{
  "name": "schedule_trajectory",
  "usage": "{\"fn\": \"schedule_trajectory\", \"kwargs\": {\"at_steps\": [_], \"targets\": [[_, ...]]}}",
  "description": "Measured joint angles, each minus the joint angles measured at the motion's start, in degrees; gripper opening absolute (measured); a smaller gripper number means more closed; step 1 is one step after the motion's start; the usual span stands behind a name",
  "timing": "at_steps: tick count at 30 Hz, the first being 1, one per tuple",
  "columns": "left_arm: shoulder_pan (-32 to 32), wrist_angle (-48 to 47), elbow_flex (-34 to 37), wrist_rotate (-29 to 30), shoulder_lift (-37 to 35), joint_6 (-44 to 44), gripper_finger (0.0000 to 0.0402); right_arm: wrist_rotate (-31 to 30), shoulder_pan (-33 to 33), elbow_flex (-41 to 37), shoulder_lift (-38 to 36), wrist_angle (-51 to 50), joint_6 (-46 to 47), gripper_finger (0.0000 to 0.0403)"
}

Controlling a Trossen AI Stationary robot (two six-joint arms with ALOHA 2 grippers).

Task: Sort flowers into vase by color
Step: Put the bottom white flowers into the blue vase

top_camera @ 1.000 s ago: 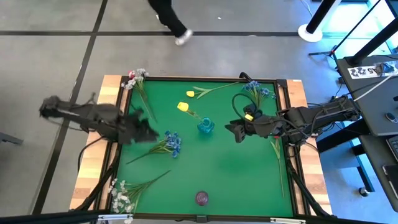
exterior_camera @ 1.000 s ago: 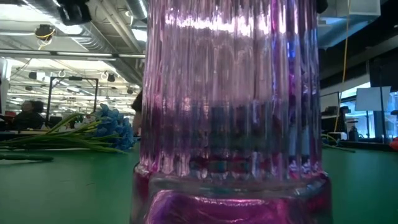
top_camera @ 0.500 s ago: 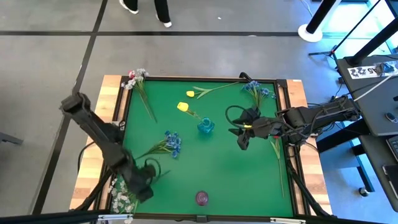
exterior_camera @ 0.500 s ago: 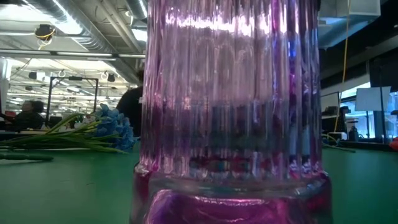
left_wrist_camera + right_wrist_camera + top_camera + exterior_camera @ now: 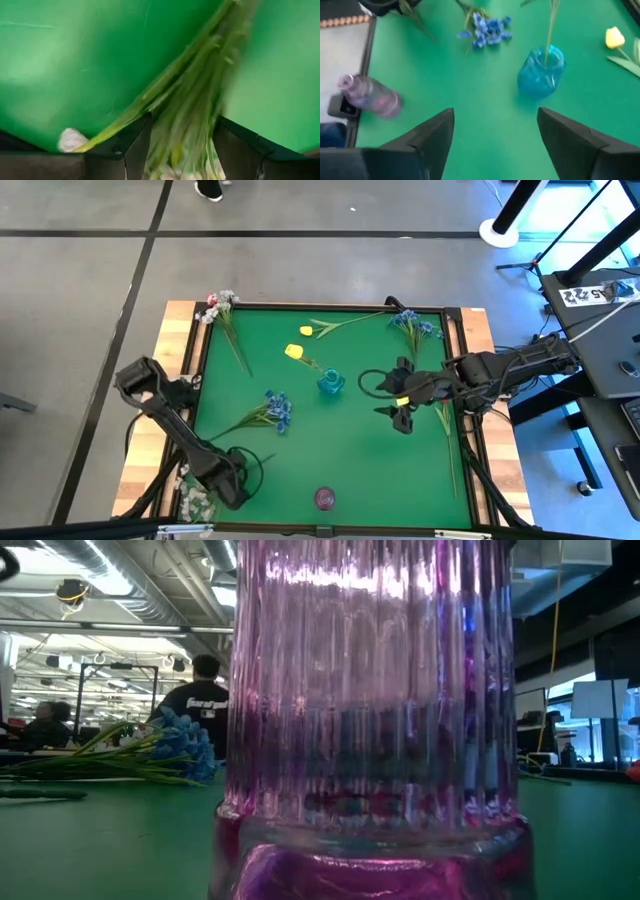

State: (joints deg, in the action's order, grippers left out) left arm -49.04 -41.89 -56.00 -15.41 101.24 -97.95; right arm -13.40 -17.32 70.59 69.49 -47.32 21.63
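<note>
Progress: early; blue vase (image 5: 331, 384) holds one stem, purple vase (image 5: 325, 498) looks empty.
L end effector (image 5: 225, 487): over white flowers (image 5: 197, 499), left of purple vase; stems between fingers, grip cannot tell.
R end effector (image 5: 401, 419): open, right of blue vase.
Left: blue flowers (image 5: 277, 410), yellow flowers (image 5: 294, 352) loose on worktop (image 5: 380, 470).

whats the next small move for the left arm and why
Probably close the left gripper on the green stems of the white flower spray and lift. In the left wrist view the stems lie bunched between its two spread fingers, and the high view puts that gripper over the spray at the table's near left corner. The right gripper hangs open and empty near the blue vase.
</note>
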Motion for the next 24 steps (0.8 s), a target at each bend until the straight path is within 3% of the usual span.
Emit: {"fn": "schedule_trajectory", "kwargs": {"at_steps": [5,9,14,19,24], "targets": [[1.4,-1.1,-0.3,-1.5,2.7,4.5,0.0181,-4.0,0.0,0.0,0.0,-2.7,0.3,0.0274],[4.3,-5.8,-2.0,-0.3,2.8,8.9,0.0128,-2.0,0.0,2.3,-0.5,-5.9,-1.1,0.0253],[7.7,-19.4,-10.5,11.6,3.3,22.9,0.0022,-2.5,0.0,10.4,-0.5,-17.3,-2.3,0.0229],[10.5,-32.5,-21.1,19.8,3.1,38.8,0.0013,-6.6,0.0,16.2,-1.3,-21.4,-0.3,0.0206],[14.0,-36.6,-29.2,36.6,3.1,63.4,0.0007,-4.1,0.0,14.0,-3.1,-14.9,14.8,0.0194]]}}
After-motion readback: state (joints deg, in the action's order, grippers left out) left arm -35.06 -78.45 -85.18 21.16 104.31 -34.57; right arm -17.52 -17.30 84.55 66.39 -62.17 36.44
